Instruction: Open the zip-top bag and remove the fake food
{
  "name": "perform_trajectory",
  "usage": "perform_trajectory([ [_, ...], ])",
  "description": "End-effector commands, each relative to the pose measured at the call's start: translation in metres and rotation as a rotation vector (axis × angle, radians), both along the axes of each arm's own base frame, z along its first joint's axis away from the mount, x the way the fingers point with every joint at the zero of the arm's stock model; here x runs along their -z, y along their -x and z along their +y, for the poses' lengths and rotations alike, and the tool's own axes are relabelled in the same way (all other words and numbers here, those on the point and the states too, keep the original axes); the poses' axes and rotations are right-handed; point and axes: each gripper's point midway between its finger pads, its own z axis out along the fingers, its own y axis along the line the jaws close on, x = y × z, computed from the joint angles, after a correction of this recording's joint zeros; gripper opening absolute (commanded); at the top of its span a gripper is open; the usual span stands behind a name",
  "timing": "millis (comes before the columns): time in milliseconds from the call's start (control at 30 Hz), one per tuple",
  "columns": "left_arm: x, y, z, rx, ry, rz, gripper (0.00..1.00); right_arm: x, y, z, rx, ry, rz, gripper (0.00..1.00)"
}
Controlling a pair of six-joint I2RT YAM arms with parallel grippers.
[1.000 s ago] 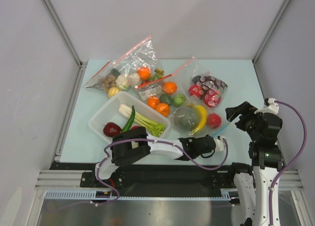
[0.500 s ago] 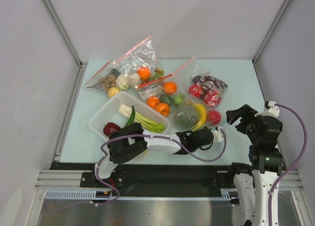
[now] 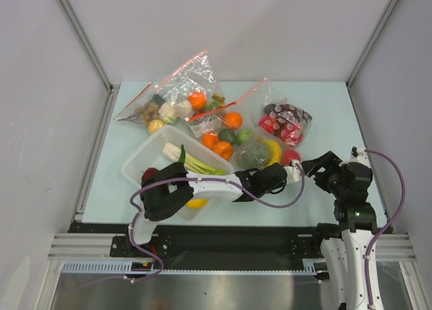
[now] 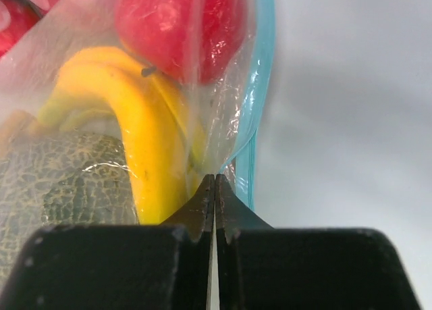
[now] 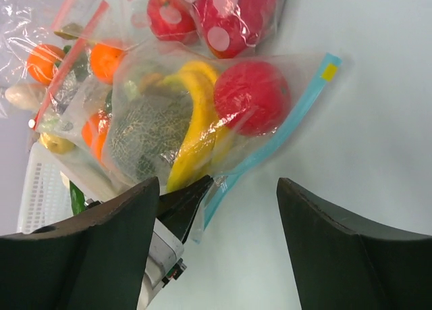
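Left wrist view: the left gripper (image 4: 214,179) has its two black jaws pressed together, pinching a thin fold of the clear zip-top bag (image 4: 226,114) right at their tips. The light blue zip strip (image 4: 260,80) runs away from the tips, just to their right. Inside the bag, a yellow banana (image 4: 145,155) lies directly ahead and left of the tips, a red round fruit (image 4: 177,23) farther ahead, and a grey-green netted melon (image 4: 61,182) far to the left. Right of the jaws is bare pale table (image 4: 351,121).

Right wrist view: the right gripper (image 5: 217,182) hovers over the table with its jaws wide apart and nothing between them. The bag lies flat ahead of it. The near end of the zip strip and the left gripper's tip sit in the gap between the two fingers, just beyond them. All the food is inside the bag, and the strip appears closed along the length that shows.

The step in hand looks like taking a second hold at the bag's mouth. To do it well, the right gripper should probably close on one lip of film only, close beside the left pinch, not on both layers. The pull should then go across the strip rather than along it. The left pinch holds only a small bite of slick film and could slip, so a slow, steady pull seems wise.
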Motion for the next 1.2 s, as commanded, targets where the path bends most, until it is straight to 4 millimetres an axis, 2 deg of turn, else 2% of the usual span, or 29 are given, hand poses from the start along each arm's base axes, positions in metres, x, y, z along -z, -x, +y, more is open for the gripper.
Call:
perform_trajectory([
  [0, -0.056, -0.021, -0.014, -0.037, 0.172, -0.054, 0.0, 0.02, 0.013, 0.021, -0.064, -0.073, 0.074, 0.76],
  [167, -0.06, -0.023, -0.013, -0.038, 0.174, -0.062, 0.0, 0.034, 0.007, 0.025, -0.053, -0.087, 0.104, 0.74],
  [233, -0.061, -0.026, -0.012, -0.041, 0.174, -0.064, 0.0, 0.048, 0.007, 0.036, -0.081, -0.09, 0.138, 0.73],
  [300, -0.061, -0.027, -0.011, -0.044, 0.171, -0.067, 0.0, 0.062, 0.003, 0.032, -0.027, -0.063, 0.174, 0.73],
  [367, -0.06, -0.026, -0.009, -0.044, 0.168, -0.069, 0.0, 0.072, 0.005, 0.038, -0.033, -0.044, 0.201, 0.74],
  [500, -0.062, -0.025, -0.007, -0.037, 0.171, -0.069, 0.0, 0.083, 0.002, 0.035, 0.035, -0.032, 0.214, 0.75],
  [667, -0.059, -0.023, -0.005, -0.026, 0.16, -0.065, 0.0, 0.064, -0.005, 0.026, 0.106, -0.051, 0.143, 0.78],
  [800, -0.059, -0.023, -0.003, -0.027, 0.153, -0.074, 0.0, 0.035, -0.007, -0.005, 0.224, -0.01, 0.065, 0.81],
  [967, -0.062, -0.024, -0.002, -0.027, 0.152, -0.082, 0.0, 0.019, 0.003, -0.034, 0.312, 0.023, 0.031, 0.83],
  [1067, -0.064, -0.023, 0.0, -0.025, 0.15, -0.079, 0.0, 0.018, 0.007, -0.042, 0.332, 0.016, 0.034, 0.84],
  [1133, -0.068, -0.022, -0.001, -0.015, 0.169, -0.063, 0.0, 0.024, 0.006, -0.034, 0.297, -0.019, 0.048, 0.84],
  [1167, -0.069, -0.023, -0.001, -0.016, 0.177, -0.057, 0.0, 0.035, 0.005, -0.03, 0.283, -0.035, 0.079, 0.82],
])
